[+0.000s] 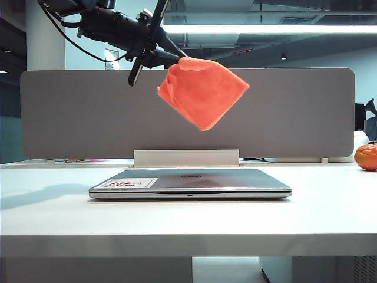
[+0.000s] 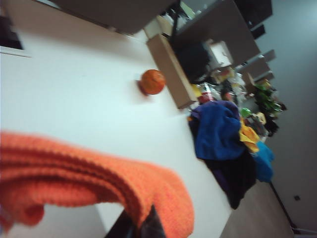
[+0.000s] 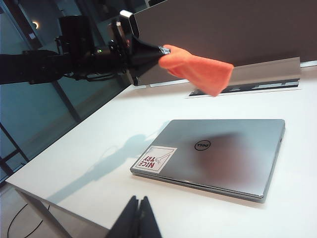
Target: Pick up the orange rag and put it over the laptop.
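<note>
Desk (image 1: 188, 224) surface is carrying the laptop (image 1: 189, 183), which is lying shut and flat with its white-and-red sticker (image 1: 126, 184) toward its left front corner. Well above the laptop's lid, clear of it, the orange rag (image 1: 203, 91) is hanging in a loose diamond, its upper left corner pinched by the left hand (image 1: 171, 58), whose fingers are pressed together on the cloth. The right hand (image 3: 137, 218) is held high in front of the laptop, off the desk edge, its fingers pressed together on nothing. Behind the laptop a grey partition (image 1: 294, 112) is running along the desk's back, and an orange ball (image 1: 366, 157) is resting far to the laptop's right.
</note>
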